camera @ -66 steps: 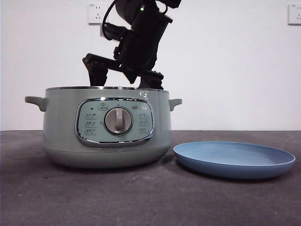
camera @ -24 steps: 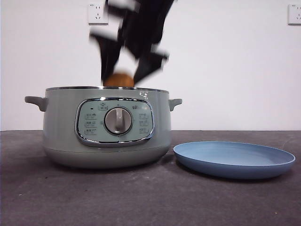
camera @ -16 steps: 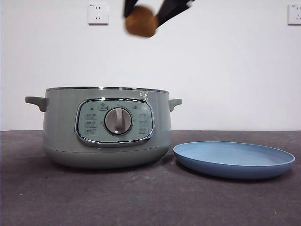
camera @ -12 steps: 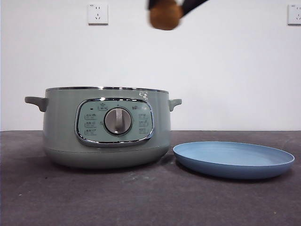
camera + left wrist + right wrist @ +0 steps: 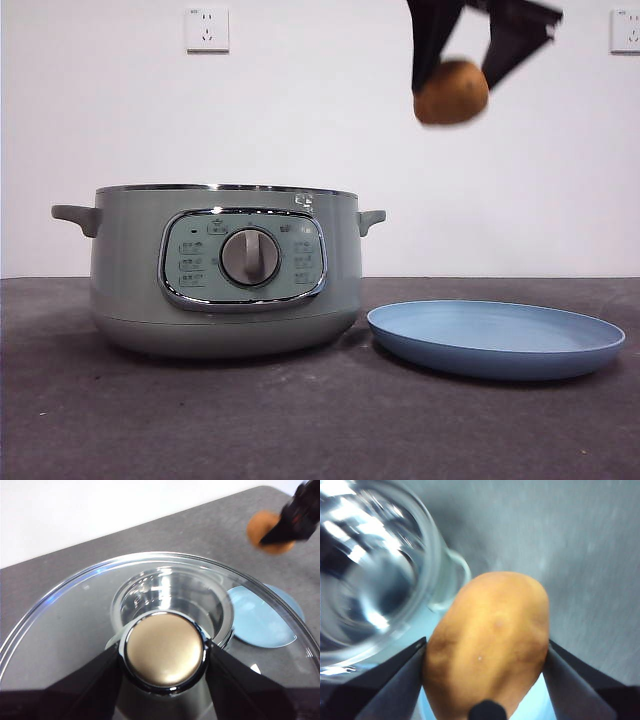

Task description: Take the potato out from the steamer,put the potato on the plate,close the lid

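My right gripper (image 5: 468, 75) is shut on the golden-brown potato (image 5: 452, 93) (image 5: 487, 640) and holds it high in the air, above the left part of the light-blue plate (image 5: 497, 340). The sage-green steamer (image 5: 222, 270) stands open on the table to the left. In the left wrist view my left gripper (image 5: 162, 655) is shut on the knob of the glass lid (image 5: 65, 615), held above the steamer (image 5: 172, 597). That view also shows the potato (image 5: 265, 525) and the plate (image 5: 262, 617) beyond the lid.
A white wall with power sockets (image 5: 207, 28) stands behind the dark grey table (image 5: 300, 420). The steamer's side handles (image 5: 75, 215) stick out left and right.
The potato has come up out of the steamer in my right gripper and travelled right, then dropped a little, now over the plate.
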Robot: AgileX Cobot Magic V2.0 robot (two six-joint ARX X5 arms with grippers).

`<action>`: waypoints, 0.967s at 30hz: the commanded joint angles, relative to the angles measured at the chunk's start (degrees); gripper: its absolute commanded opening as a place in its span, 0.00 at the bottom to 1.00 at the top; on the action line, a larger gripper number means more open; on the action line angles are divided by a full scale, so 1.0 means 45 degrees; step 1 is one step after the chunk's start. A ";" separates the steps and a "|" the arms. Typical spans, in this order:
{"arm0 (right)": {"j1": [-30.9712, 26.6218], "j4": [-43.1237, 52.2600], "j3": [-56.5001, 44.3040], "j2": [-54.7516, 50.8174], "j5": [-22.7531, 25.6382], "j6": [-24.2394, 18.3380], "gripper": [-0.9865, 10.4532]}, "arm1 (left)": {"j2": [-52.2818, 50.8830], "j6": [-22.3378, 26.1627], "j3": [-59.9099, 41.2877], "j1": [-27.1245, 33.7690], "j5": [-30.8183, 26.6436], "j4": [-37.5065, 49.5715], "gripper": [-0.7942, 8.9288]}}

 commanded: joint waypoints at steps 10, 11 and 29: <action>-0.0214 0.4158 -0.5775 0.0131 -0.0024 0.0588 0.07 | 0.0559 0.0068 0.0233 0.0024 0.0549 0.0937 0.07; -0.0214 0.4488 -0.6125 0.0131 -0.0024 0.0607 0.07 | 0.0607 0.0068 0.0233 0.0024 0.0549 0.0967 0.07; -0.0466 0.7354 -0.9078 0.0136 -0.0024 0.0811 0.07 | 0.1282 0.0073 0.0233 0.0019 0.0903 0.1603 0.07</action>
